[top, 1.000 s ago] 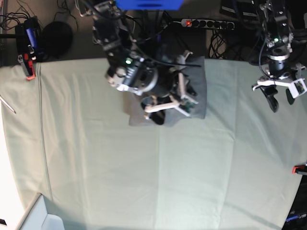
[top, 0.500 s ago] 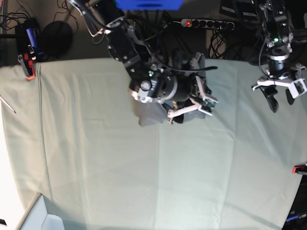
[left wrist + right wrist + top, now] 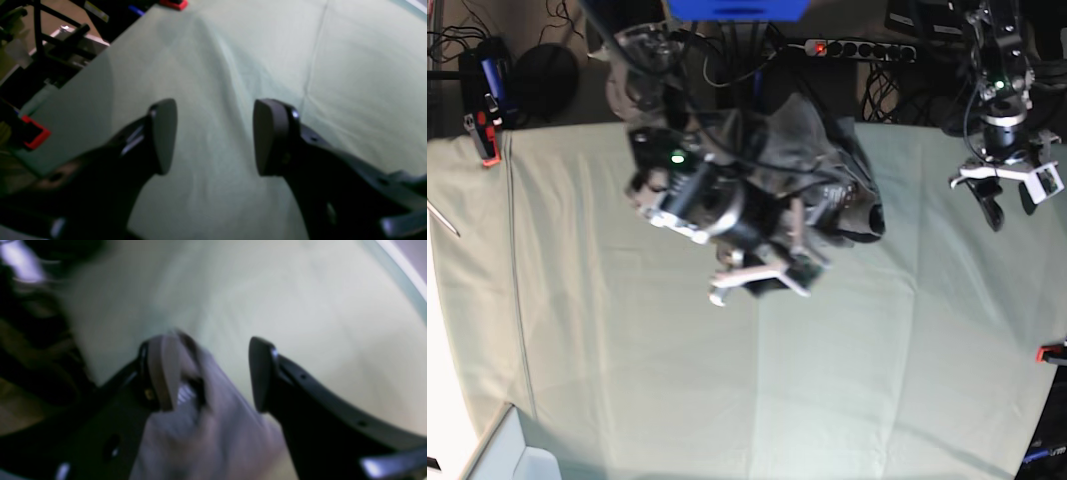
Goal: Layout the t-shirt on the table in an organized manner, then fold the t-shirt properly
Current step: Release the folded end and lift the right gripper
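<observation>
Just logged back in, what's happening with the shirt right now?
The right gripper has its jaws apart, with grey t-shirt fabric draped against one finger, so it does not look clamped. In the base view the t-shirt lies bunched in a heap near the far edge of the table, not laid out or folded. The left gripper is open and empty above bare green cloth, away from the shirt.

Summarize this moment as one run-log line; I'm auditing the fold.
right gripper: open, t-shirt draped on one finger | left gripper: open, empty, above table | shirt: bunched, unfolded
</observation>
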You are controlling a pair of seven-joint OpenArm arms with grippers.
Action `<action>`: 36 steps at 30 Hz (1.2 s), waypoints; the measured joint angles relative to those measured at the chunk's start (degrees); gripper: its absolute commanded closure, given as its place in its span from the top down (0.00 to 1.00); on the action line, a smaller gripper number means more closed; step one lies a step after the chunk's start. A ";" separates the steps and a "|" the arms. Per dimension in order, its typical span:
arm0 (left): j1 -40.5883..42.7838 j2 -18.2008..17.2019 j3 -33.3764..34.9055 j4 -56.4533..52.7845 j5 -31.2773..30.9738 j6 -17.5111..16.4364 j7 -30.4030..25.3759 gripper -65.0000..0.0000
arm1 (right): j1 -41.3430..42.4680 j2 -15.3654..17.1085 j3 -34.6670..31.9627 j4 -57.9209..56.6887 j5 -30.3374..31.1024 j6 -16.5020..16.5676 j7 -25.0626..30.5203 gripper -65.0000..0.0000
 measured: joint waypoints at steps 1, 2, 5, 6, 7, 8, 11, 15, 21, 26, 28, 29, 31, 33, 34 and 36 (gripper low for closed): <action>-0.28 0.72 0.02 0.02 0.02 -0.02 -0.15 0.55 | -0.92 0.02 1.38 -0.11 0.07 0.04 -0.02 0.52; -0.37 1.36 0.07 0.02 0.02 -0.07 -0.09 0.55 | -1.70 0.15 2.29 -0.42 0.07 0.04 0.00 0.52; -0.15 1.20 2.01 0.04 0.02 0.00 0.11 0.55 | -3.21 2.34 3.28 -0.70 0.28 0.04 0.20 0.45; -0.22 1.14 2.56 0.04 0.02 0.00 0.11 0.55 | -3.34 3.10 3.30 -0.77 0.15 0.04 0.17 0.40; -0.39 1.18 2.86 0.04 0.04 -0.04 0.09 0.55 | -3.54 3.67 3.37 -0.77 0.22 0.04 0.42 0.35; -0.63 1.25 3.08 0.04 0.02 -0.09 0.11 0.55 | -4.09 4.17 3.37 -0.81 0.37 0.02 0.72 0.30; -0.96 1.11 3.06 0.04 0.02 -0.04 0.09 0.55 | -5.95 4.55 3.37 -2.78 0.48 0.02 0.59 0.21; -0.83 -0.70 2.89 -1.49 0.02 -0.28 0.17 0.55 | -7.48 4.46 2.73 -7.04 0.39 0.02 0.52 0.16; -0.83 -1.99 -2.36 -2.25 0.02 -0.02 0.09 0.55 | -7.32 4.50 -7.23 -10.54 0.57 0.04 0.68 0.16; -0.66 -1.99 -4.20 -2.25 0.02 -0.02 0.09 0.55 | -6.67 4.46 -13.09 -11.56 0.63 0.00 1.11 0.17; -0.66 -1.84 -4.72 -2.25 0.02 -0.04 0.09 0.55 | -6.03 4.39 -13.42 -13.09 0.59 0.04 0.63 0.17; -0.61 -1.84 -4.87 -2.29 0.02 -0.04 0.11 0.55 | -5.86 4.50 -13.35 -13.03 0.46 0.04 0.39 0.17; -0.48 -1.84 -5.14 -2.29 0.04 -0.04 0.09 0.55 | -6.08 4.68 -11.45 -10.80 0.57 0.04 0.39 0.17; 0.17 -1.88 -5.14 -2.29 0.02 -0.24 -0.09 0.55 | -5.97 4.66 -8.13 -7.26 0.55 0.04 0.35 0.17; 0.33 -1.84 -5.14 -2.29 0.02 -0.20 0.13 0.55 | -5.68 4.66 -6.47 -6.12 0.61 0.04 0.63 0.17; 0.61 -1.70 -5.16 -2.32 0.02 -0.07 0.13 0.55 | -5.38 4.83 -3.91 -4.72 0.48 0.00 0.33 0.17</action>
